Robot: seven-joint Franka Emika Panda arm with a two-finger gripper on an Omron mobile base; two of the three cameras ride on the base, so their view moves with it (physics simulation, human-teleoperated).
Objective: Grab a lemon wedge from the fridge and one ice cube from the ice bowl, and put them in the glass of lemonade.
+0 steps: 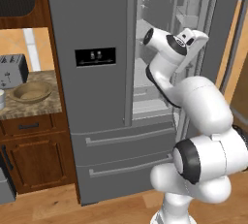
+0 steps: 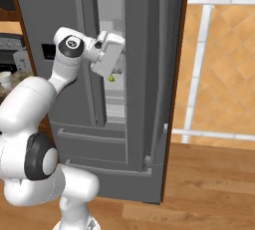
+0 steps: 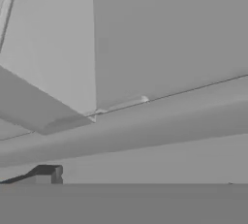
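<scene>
White robot arm reaches into the open fridge [image 1: 97,97], its gripper [image 2: 110,73] spread wide and empty, beside the inside of the right door.

Wood floor [image 2: 209,184], tan tiled wall [image 2: 224,64], seemingly stone counter [image 1: 34,106].

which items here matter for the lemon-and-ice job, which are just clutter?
Job:
fridge, right door open
lemon wedge, on a fridge shelf
ice bowl, on the counter
glass, on the counter
tool, open, reaching into the fridge

Clutter:
toaster
</scene>
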